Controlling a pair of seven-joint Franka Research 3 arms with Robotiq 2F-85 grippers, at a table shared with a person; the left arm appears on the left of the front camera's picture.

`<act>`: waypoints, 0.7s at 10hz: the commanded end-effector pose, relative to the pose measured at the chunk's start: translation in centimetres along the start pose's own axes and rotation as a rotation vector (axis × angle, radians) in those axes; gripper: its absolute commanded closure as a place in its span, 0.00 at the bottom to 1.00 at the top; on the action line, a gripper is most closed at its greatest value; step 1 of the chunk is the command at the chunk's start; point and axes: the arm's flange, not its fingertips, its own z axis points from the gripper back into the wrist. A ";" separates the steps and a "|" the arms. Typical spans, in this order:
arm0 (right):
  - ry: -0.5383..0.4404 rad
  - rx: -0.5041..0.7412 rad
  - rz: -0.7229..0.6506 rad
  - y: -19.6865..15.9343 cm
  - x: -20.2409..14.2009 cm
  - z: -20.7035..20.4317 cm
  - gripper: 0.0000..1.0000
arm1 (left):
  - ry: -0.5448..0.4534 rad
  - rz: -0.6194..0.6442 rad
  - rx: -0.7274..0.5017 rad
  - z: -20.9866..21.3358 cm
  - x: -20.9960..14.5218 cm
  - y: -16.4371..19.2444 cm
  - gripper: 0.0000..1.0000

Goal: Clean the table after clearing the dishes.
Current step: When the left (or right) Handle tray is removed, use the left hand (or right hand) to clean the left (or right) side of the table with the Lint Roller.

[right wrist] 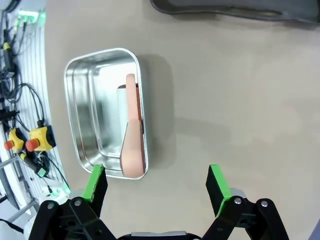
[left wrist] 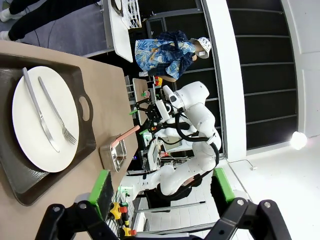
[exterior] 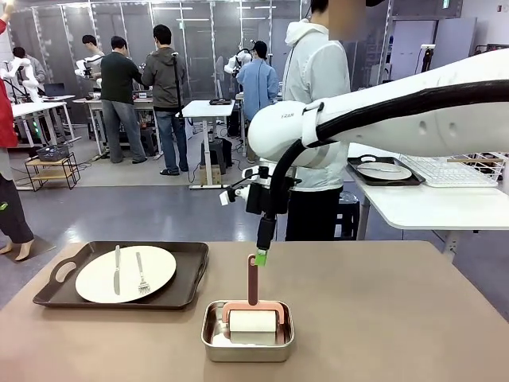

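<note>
On the tan table, a dark brown tray at the left holds one of the dishes, a white plate with a knife and fork. A steel pan near the front middle holds a white roller with an upright pink handle. My right gripper hangs open just above the handle's tip, touching nothing. In the right wrist view the right gripper is open over the table, with the pan and handle ahead on the left. My left gripper is open and empty, well away from the plate.
A person stands at the table's far side. Behind on the right, a white table carries a second tray with a plate and a wire rack. The table's right half lies bare.
</note>
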 end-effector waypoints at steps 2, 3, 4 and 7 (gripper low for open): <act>0.097 0.042 0.033 -0.6 3.4 -0.5 0.00 | 0.001 0.001 0.002 0.2 -0.2 -0.1 0.00; 0.111 0.051 0.042 -0.4 3.7 -1.0 0.00 | 0.001 0.001 0.002 0.2 -0.2 -0.1 0.00; 0.132 0.070 0.052 -0.2 3.9 -1.6 0.00 | 0.001 0.001 0.002 0.2 -0.2 -0.1 0.00; 0.177 0.090 0.049 0.0 4.2 -2.6 0.00 | 0.001 0.001 0.002 0.2 -0.2 -0.1 0.00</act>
